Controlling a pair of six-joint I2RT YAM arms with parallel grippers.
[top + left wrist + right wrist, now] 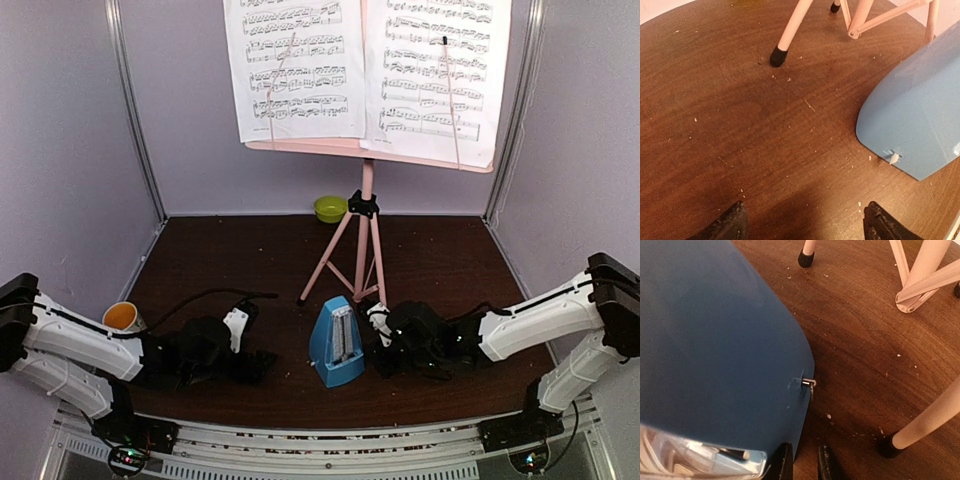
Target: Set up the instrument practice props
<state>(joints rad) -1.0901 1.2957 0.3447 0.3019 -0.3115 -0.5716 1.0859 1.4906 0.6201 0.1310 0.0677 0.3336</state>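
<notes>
Left tool (263,365), right tool (384,357) beside metronome (336,343)

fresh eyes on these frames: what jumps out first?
The pink music stand at the back centre draws the eye first, with its two pages of sheet music filling the top of the overhead view. Next comes the blue metronome, upright at front centre, with the left gripper and the right gripper low over the table on either side of it. A mug with an orange inside sits at the left edge.
</notes>
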